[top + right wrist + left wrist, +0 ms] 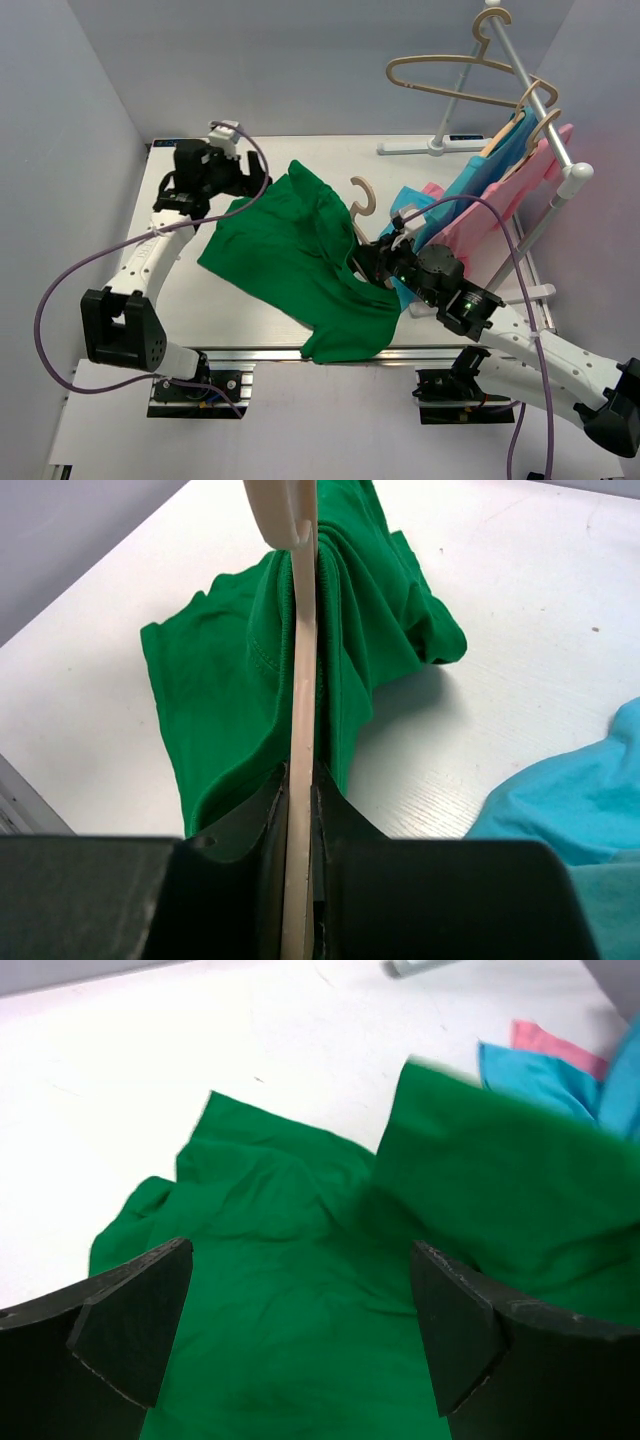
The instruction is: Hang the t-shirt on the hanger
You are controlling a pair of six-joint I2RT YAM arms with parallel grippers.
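- Right gripper [298,780]: clamped on the thin beige clothes hanger [300,630], below its hook.
- Left gripper [300,1330]: fingers apart, holding nothing, above the cloth.
- Plain bright green cloth t-shirt [290,260]: lying on the white table [330,160], gathered on both sides of the hanger.
- Hanger: hook clear of the cloth.
- Progress, judged: threading begun; sleeves and shoulders not yet seated.

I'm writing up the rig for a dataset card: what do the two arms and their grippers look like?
Both arms are alike: the left arm and right arm have white links, black joint housings and black bases, each trailed by a looping purple cable. The left gripper and right gripper are matte black, with broad wedge-shaped fingers. No markings are readable.
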